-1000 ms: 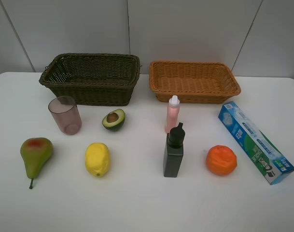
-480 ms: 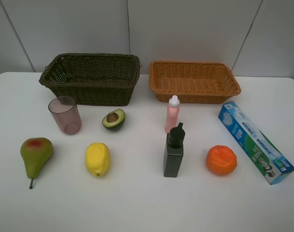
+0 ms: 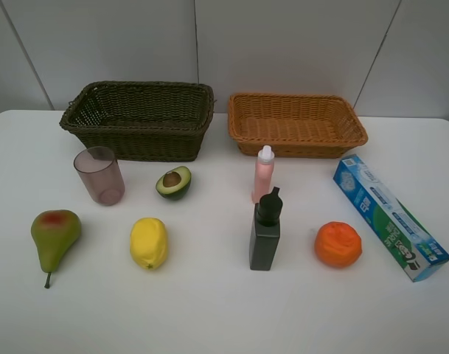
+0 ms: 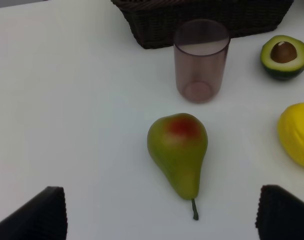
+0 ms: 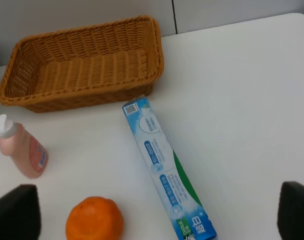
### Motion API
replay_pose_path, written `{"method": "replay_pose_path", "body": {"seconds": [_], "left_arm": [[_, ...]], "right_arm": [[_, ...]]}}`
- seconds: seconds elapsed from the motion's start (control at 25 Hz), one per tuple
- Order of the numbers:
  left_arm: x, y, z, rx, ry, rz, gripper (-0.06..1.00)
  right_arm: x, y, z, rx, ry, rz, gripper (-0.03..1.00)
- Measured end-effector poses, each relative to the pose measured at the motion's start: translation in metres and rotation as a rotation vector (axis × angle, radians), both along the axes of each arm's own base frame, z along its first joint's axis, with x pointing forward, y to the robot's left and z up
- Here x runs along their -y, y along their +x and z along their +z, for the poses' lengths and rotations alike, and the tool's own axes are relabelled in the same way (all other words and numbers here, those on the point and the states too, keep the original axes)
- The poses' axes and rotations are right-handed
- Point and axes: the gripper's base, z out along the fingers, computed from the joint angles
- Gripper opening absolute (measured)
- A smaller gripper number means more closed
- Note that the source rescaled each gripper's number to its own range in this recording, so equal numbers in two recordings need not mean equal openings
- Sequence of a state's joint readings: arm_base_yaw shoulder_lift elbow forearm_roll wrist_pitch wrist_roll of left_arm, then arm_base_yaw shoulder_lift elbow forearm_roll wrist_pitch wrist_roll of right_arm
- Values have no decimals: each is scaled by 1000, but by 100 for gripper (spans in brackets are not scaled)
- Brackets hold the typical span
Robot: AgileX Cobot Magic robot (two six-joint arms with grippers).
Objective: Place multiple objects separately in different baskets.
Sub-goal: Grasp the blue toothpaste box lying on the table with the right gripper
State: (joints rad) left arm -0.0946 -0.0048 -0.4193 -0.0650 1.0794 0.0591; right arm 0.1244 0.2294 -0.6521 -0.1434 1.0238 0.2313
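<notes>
**Change:** none. High view matches the last sec throughout: no item shifted, no arm in shot. Judged: task at zero, sorting not begun.

**Baskets (2), rear of table point(image 3: 209, 317):**
- dark basket point(image 3: 136, 140), rear left, nothing in it.
- tan basket point(image 3: 298, 147), rear right, just beside the dark one, nothing in it.

**Items (8), all on table:**
- cup point(image 3: 99, 175), upright, in front of dark basket.
- avocado point(image 3: 173, 182), cut face up, right of cup.
- pear point(image 3: 54, 234), front left, lying, stem toward front edge.
- lemon point(image 3: 149, 242), right of pear.
- pink bottle point(image 3: 263, 175), upright, in front of tan basket.
- dark bottle point(image 3: 265, 234), upright, just in front of pink bottle.
- orange point(image 3: 338, 244), right of dark bottle.
- box point(image 3: 390, 216), far right, lying at a slant.

**Arms:**
- left gripper point(image 4: 162, 214): above table, jaws spread wide, holding nothing; pear lies ahead, centred between the tips.
- right gripper point(image 5: 155, 212): above table, jaws spread wide, holding nothing; box and orange ahead, tan basket beyond.
</notes>
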Motion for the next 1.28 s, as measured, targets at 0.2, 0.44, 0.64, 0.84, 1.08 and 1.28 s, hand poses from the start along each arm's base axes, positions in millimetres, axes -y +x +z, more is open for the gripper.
{"method": "replay_pose_path", "body": {"seconds": [0.2, 0.44, 0.64, 0.84, 1.08, 1.28], "left_arm": [[0, 0, 0, 0, 0, 0, 100], [0, 0, 0, 0, 0, 0, 100], [0, 0, 0, 0, 0, 0, 100], [0, 0, 0, 0, 0, 0, 100], [0, 0, 0, 0, 0, 0, 100], [0, 0, 0, 0, 0, 0, 100]], "right_arm": [[-6, 46, 19, -119, -100, 58, 100], [-15, 111, 7, -302, -221, 152, 100], [-18, 158, -21, -433, -301, 194, 100], [-23, 197, -56, -544, -392, 286, 100], [-28, 227, -91, -593, -501, 439, 100], [-31, 244, -119, -631, -526, 499, 100]]}}
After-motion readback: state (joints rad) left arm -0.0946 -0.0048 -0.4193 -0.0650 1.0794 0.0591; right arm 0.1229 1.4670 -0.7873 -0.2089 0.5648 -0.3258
